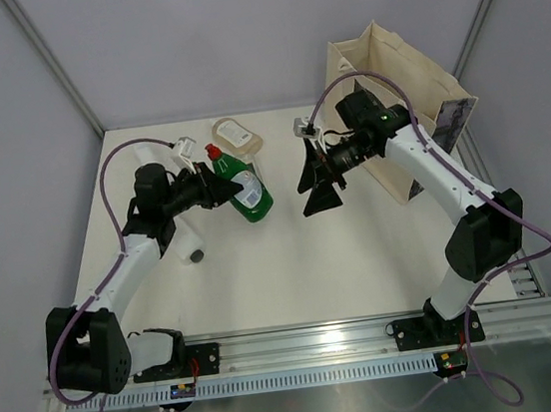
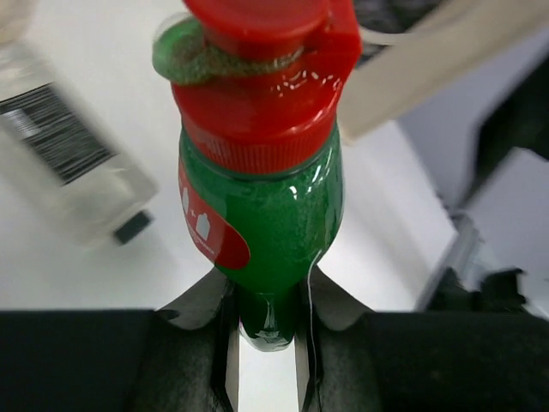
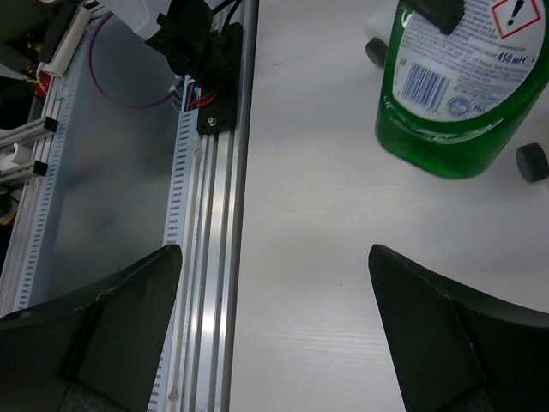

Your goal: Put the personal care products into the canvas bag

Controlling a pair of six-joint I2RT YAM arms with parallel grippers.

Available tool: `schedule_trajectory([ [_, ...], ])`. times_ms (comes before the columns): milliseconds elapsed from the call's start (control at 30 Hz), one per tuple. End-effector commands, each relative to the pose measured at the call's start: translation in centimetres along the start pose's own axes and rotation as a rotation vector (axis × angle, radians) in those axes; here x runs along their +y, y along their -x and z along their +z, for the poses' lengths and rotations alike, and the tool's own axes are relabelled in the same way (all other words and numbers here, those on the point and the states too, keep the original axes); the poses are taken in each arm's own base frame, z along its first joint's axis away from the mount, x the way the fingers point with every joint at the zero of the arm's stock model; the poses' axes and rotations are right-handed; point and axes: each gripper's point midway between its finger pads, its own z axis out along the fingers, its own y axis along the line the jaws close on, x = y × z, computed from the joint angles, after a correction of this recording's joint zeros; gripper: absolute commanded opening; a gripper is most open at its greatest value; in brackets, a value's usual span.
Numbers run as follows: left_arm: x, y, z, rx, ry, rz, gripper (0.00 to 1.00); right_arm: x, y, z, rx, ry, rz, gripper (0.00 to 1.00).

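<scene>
The left gripper [image 2: 266, 322] squeezes the green bottle [image 2: 266, 215] between its fingers. The right gripper [image 3: 274, 257] is wide open, holding nothing, with the bottle beyond its fingertips.

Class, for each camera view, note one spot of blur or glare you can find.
Left wrist view: clear bottle blurred, white glints on the red cap of the green bottle; top external view: metal rail glares; right wrist view: bottle label sharp.
</scene>
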Motion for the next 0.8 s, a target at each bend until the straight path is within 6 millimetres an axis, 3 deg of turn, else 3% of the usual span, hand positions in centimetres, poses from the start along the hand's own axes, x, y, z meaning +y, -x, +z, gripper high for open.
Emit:
schedule_trajectory([
  [0, -10.0, 3.3, -3.0, -0.098, -0.404, 0.142, 0.0, -0.9, 2.9, 2.2, -0.096, 0.021, -0.047, 0.99],
  [100, -11.9, 3.1, -3.9, -0.123, -0.468, 0.101, 0.0, -1.8, 4.0, 3.4, -0.131, -0.037, -0.077, 1.0],
  [333, -15.9, 2.7, -4.6, -0.106, -0.579, 0.092, 0.0, -1.2, 4.9, 5.7, -0.126, 0.013, -0.029, 1.0],
  [500, -17.3, 2.9, -4.8, -0.107, -0.638, 0.071, 0.0, 0.1, 4.6, 7.6, -0.104, 0.043, -0.024, 0.99],
  [633, -17.7, 3.1, -5.1, -0.107, -0.648, 0.072, 0.0, -1.7, 4.6, 7.1, -0.09, -0.104, -0.073, 0.99],
  [700, -17.8, 3.1, -5.2, -0.112, -0.65, 0.067, 0.0, -1.4, 4.4, 7.1, -0.082, -0.089, -0.07, 0.99],
  [767, -17.9, 3.2, -5.2, -0.121, -0.651, 0.067, 0.0, -0.2, 4.3, 7.3, -0.095, -0.022, -0.044, 0.91],
])
